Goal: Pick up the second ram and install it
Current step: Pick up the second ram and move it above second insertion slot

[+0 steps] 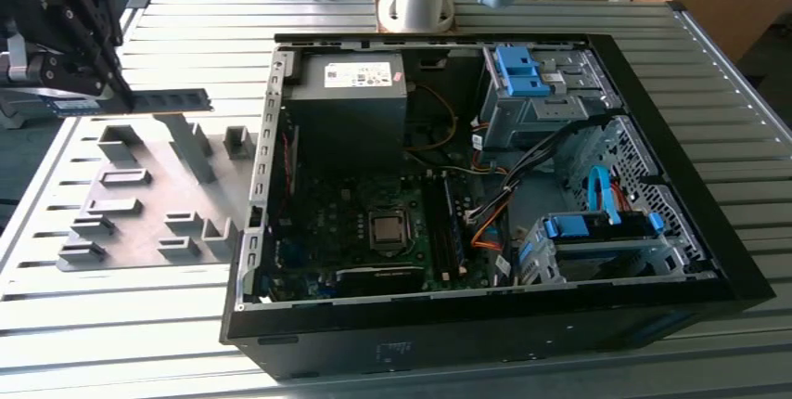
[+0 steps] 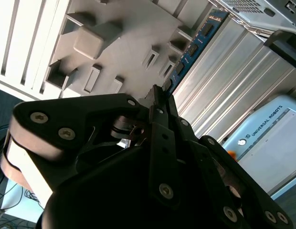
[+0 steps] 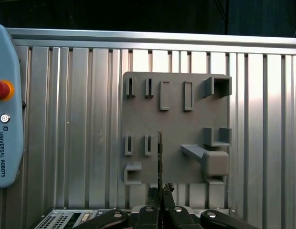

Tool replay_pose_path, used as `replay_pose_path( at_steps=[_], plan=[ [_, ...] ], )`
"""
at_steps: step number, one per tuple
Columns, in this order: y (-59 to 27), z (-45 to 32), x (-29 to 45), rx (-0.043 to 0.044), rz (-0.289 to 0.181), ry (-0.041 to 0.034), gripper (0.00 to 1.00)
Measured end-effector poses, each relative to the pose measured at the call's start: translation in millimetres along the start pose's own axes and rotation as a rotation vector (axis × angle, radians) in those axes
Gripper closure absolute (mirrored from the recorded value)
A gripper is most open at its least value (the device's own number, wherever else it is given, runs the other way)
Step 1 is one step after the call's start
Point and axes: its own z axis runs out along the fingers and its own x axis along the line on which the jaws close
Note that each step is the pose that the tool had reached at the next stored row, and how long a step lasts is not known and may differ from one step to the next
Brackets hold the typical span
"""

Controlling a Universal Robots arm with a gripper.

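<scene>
The second ram (image 1: 170,99) is a thin dark stick held level above the far edge of the grey holder plate (image 1: 148,232), at the exterior view's left. My gripper (image 1: 124,96) is shut around its middle. In the second wrist view the ram (image 2: 195,45) runs away from my fingertips (image 2: 160,102), its chips showing. In the first wrist view the ram (image 3: 160,157) appears edge-on, rising from the gripper (image 3: 160,191) over the holder plate (image 3: 176,129).
An open black computer case (image 1: 693,250) lies at the exterior view's right, with the motherboard (image 1: 359,232), a power-supply box (image 1: 352,93) and blue drive brackets (image 1: 520,70) inside. A pale teach pendant (image 3: 5,105) rests on the ribbed metal table (image 1: 124,325).
</scene>
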Motion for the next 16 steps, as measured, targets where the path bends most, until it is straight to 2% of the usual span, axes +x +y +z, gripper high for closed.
replay_pose_path(
  at_steps=[6, 16],
  plan=[
    [-10.7, -0.1, -0.2, 0.0, 0.0, 0.0, 0.86],
    [-37.7, -0.1, -1.6, 0.0, 0.0, 0.0, 0.86]
  ],
)
